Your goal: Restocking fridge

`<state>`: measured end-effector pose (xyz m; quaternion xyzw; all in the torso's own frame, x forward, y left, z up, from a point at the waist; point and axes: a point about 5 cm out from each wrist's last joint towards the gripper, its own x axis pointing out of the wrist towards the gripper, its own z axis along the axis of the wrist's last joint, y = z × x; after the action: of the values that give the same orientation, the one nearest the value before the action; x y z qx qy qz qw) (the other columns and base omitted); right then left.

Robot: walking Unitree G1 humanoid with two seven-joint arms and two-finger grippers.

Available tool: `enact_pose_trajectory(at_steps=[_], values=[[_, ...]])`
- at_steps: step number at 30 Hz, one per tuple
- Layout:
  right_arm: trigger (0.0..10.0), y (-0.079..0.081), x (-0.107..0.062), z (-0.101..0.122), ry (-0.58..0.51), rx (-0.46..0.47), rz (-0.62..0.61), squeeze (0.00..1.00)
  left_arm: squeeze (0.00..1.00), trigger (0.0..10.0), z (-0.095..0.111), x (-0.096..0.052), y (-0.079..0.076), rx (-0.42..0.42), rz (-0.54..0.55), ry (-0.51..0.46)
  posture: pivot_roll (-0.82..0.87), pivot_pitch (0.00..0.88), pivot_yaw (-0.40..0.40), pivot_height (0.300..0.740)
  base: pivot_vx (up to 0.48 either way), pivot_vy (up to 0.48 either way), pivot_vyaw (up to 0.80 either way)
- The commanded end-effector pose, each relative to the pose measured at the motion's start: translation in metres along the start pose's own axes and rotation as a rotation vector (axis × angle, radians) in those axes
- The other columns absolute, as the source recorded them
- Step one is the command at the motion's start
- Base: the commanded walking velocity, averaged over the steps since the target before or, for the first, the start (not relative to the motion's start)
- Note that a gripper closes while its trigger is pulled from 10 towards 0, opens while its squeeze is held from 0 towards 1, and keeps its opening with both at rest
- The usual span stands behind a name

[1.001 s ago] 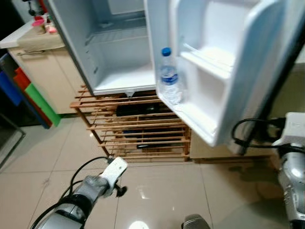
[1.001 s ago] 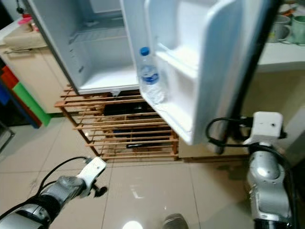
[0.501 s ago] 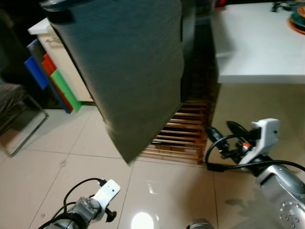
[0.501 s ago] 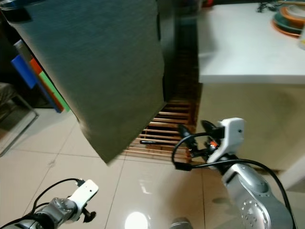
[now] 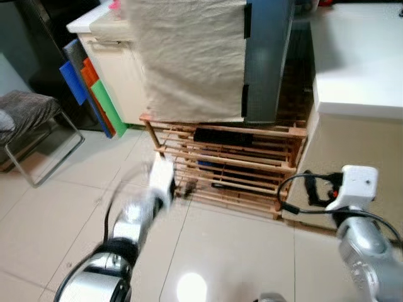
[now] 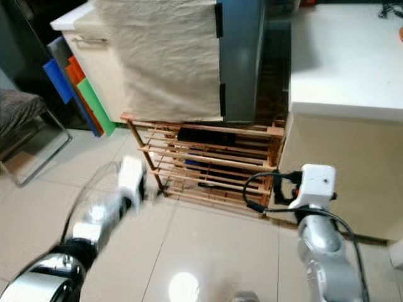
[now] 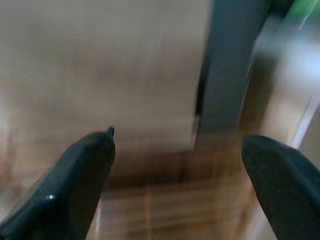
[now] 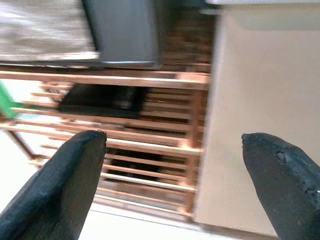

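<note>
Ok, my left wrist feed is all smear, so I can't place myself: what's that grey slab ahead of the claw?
Observer: Ahead of the left claw is the grey fridge. It looks shut and stands on a wooden rack.
Operator: And the beige patch?
Observer: A beige cloth is draped down over the fridge.
Operator: Anything to its right?
Observer: A white counter stands beside it. The right claw is open and empty, facing the rack.

Wooden slatted rack [image 6: 208, 167] on tile floor [image 6: 208, 251], dark items on its shelves. White worktop [image 6: 343, 63] beside it. Blue, orange, green boards [image 5: 88, 88] lean against cream cabinet [image 5: 119, 69]. Chair [image 5: 38, 126] farther left.
</note>
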<state>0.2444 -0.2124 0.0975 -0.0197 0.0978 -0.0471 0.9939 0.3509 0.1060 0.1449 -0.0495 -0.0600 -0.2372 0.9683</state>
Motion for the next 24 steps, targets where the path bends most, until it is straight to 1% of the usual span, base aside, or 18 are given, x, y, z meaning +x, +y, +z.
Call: enact_pose_trajectory(at_steps=[1,2,4,7,8,9,11,12,13,15,16,18,24], values=[[10.0,0.001,0.001,-0.001,-0.01,-0.004,-0.008,0.0,0.0,10.0,-0.004,-0.007,0.002,-0.012,0.023,0.017,-0.22,0.0,0.154,0.74,0.0,0.0,0.0],[10.0,0.002,0.002,-0.001,-0.018,-0.006,-0.011,0.0,0.0,10.0,0.002,-0.005,0.0,0.007,0.023,-0.004,-0.21,0.0,0.153,0.74,0.0,0.0,0.0],[10.0,0.001,0.004,0.0,-0.034,-0.002,-0.015,0.0,0.0,10.0,0.013,-0.003,0.004,0.024,0.055,-0.036,-0.21,0.0,0.152,0.74,0.0,0.0,0.0],[10.0,0.0,0.004,0.002,-0.045,0.003,-0.018,0.0,0.0,10.0,0.018,-0.002,0.006,0.001,0.065,-0.062,-0.21,0.0,0.152,0.74,0.203,0.0,0.0],[10.0,0.0,0.005,0.004,-0.057,0.008,-0.021,0.0,0.0,10.0,0.02,-0.003,0.012,0.023,0.103,-0.056,-0.21,0.0,0.152,0.74,0.364,0.311,0.0],[10.0,-0.001,0.006,0.005,-0.068,0.01,-0.021,0.0,0.0,10.0,0.022,-0.004,0.018,0.004,0.133,-0.058,-0.2,0.0,0.148,0.74,0.375,0.296,0.0],[10.0,0.0,0.007,0.007,-0.082,0.012,-0.016,0.0,0.0,10.0,0.021,-0.007,0.025,-0.02,0.182,-0.041,-0.2,0.0,0.145,0.74,0.379,0.296,0.0],[10.0,0.002,0.007,0.006,-0.084,0.008,-0.01,0.0,0.0,10.0,0.022,-0.009,0.026,-0.039,0.192,-0.036,-0.2,0.0,0.145,0.74,0.375,0.296,0.0],[10.0,0.002,0.007,0.006,-0.084,0.008,-0.01,0.0,0.0,10.0,0.022,-0.009,0.026,-0.039,0.192,-0.036,-0.2,0.0,0.145,0.74,0.375,0.296,0.0],[10.0,0.004,0.007,0.005,-0.087,0.005,-0.003,0.0,0.0,10.0,0.018,-0.014,0.029,-0.052,0.229,-0.002,-0.2,0.0,0.145,0.74,0.375,0.298,0.0],[10.0,0.004,0.007,0.005,-0.087,0.005,-0.003,0.0,0.0,10.0,0.018,-0.014,0.029,-0.052,0.229,-0.002,-0.2,0.0,0.145,0.74,0.375,0.3,0.0],[10.0,0.006,0.007,0.003,-0.088,0.005,-0.002,0.0,0.0,10.0,0.013,-0.018,0.03,-0.055,0.248,0.037,-0.2,0.0,0.146,0.74,0.377,0.298,0.0],[10.0,0.008,0.006,0.001,-0.091,0.004,0.005,0.0,0.0,10.0,0.011,-0.016,0.032,-0.052,0.25,0.06,-0.2,0.0,0.148,0.74,0.374,0.301,0.0]])
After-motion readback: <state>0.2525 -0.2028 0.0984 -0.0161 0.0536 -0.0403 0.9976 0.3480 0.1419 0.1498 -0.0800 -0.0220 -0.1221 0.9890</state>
